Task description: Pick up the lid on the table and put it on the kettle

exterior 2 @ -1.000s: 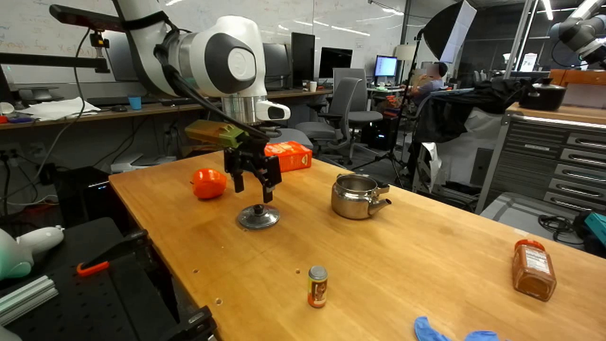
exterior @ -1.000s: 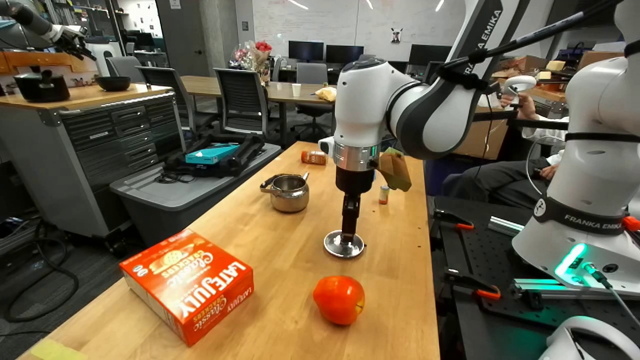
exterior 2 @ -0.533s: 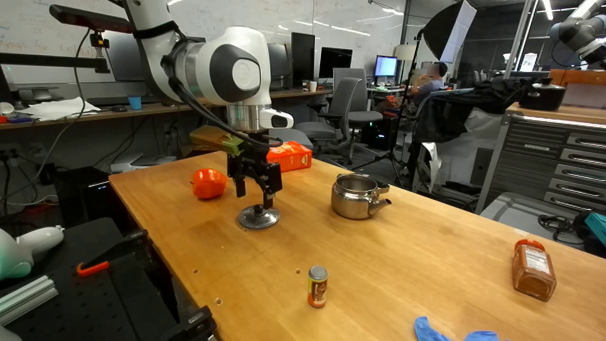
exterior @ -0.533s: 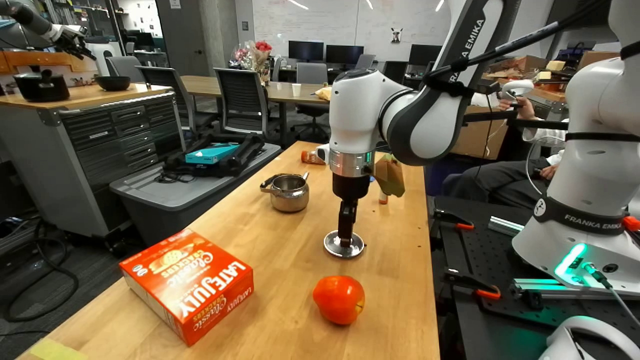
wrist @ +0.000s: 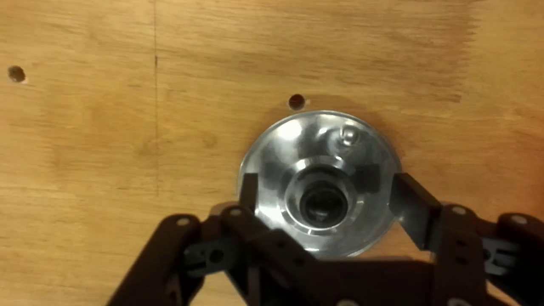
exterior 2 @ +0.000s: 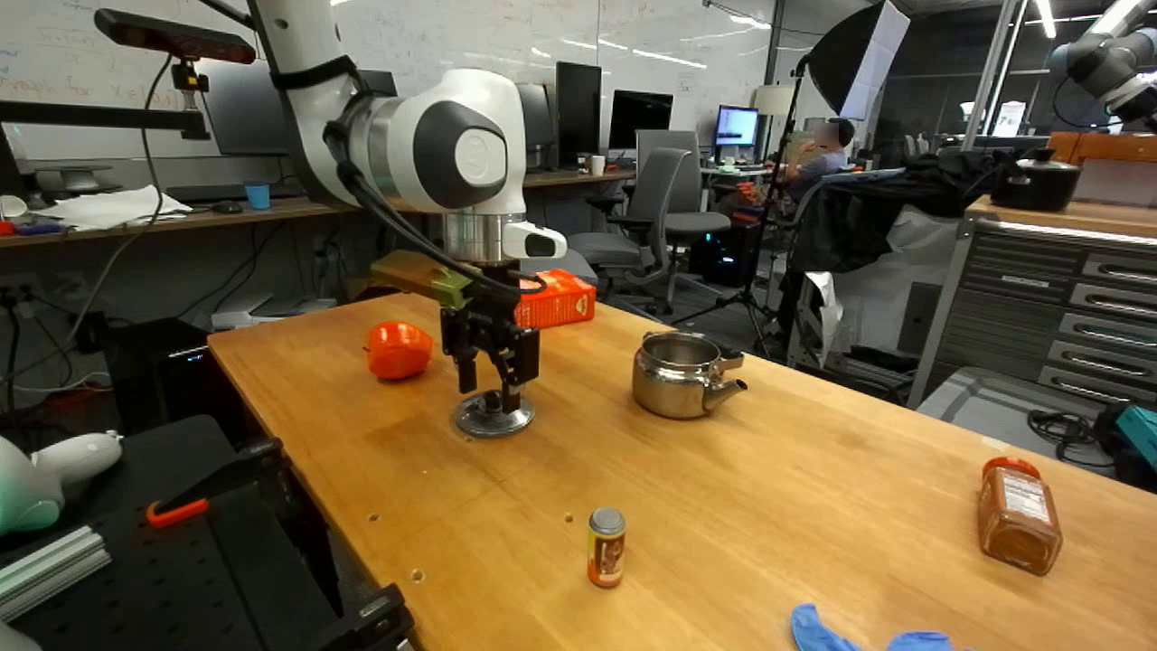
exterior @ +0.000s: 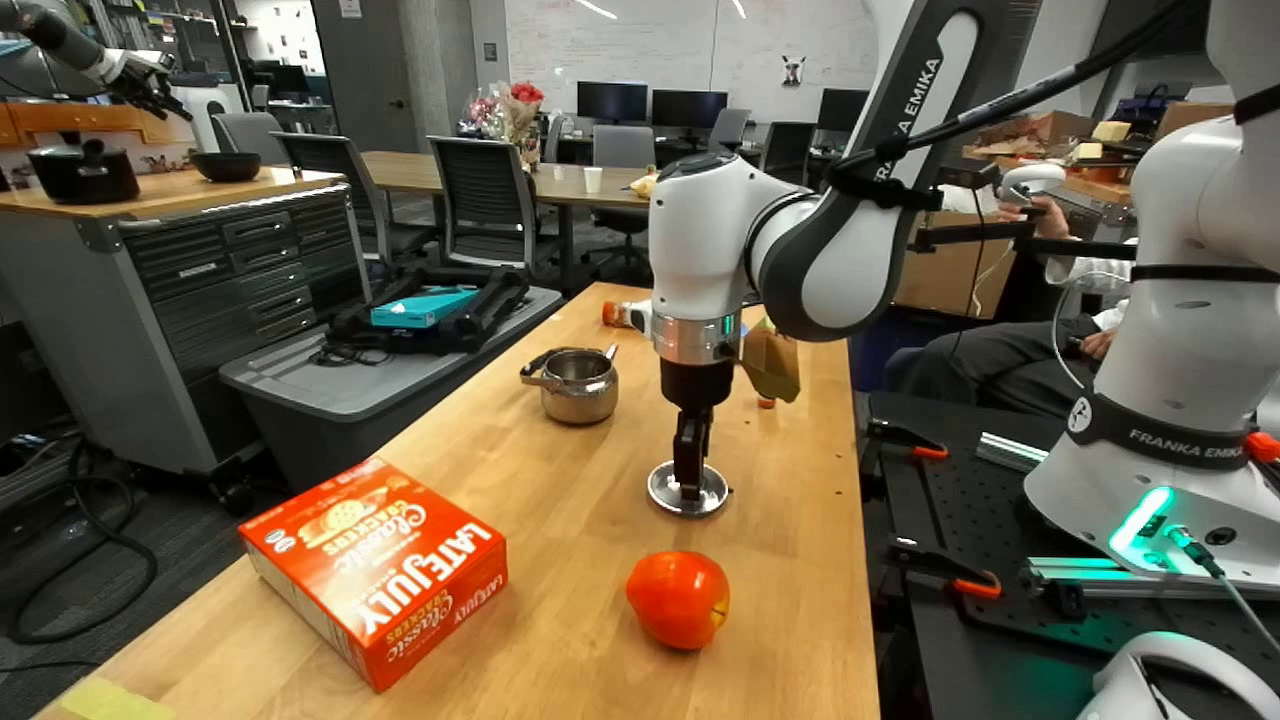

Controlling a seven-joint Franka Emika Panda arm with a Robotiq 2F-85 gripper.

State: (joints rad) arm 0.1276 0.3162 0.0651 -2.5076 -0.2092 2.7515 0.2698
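The lid (wrist: 289, 140), a flat round shiny metal disc with a dark knob (wrist: 324, 206), lies on the wooden table. It shows in both exterior views (exterior: 716, 490) (exterior 2: 481, 426). My gripper (wrist: 324, 187) points straight down over it, also seen in an exterior view (exterior 2: 489, 396). It is open, with one finger on each side of the knob and a gap to it on both sides. The fingertips are low over the lid; I cannot tell if they touch it. The kettle (exterior 2: 673, 384) (exterior: 580, 395), a squat silver pot with spout and handle, stands upright and uncovered, apart from the lid.
A red fruit (exterior: 680, 600) and an orange cracker box (exterior: 380, 560) lie on the table (exterior: 560, 640) near the lid. A small can (exterior 2: 606, 547), a spice jar (exterior 2: 1020, 520) lying down and a blue thing (exterior 2: 823, 633) are farther along it.
My gripper has come down over the lid, its fingers now on either side of the knob. It is still open but has begun to close. The lid and the kettle have not moved.
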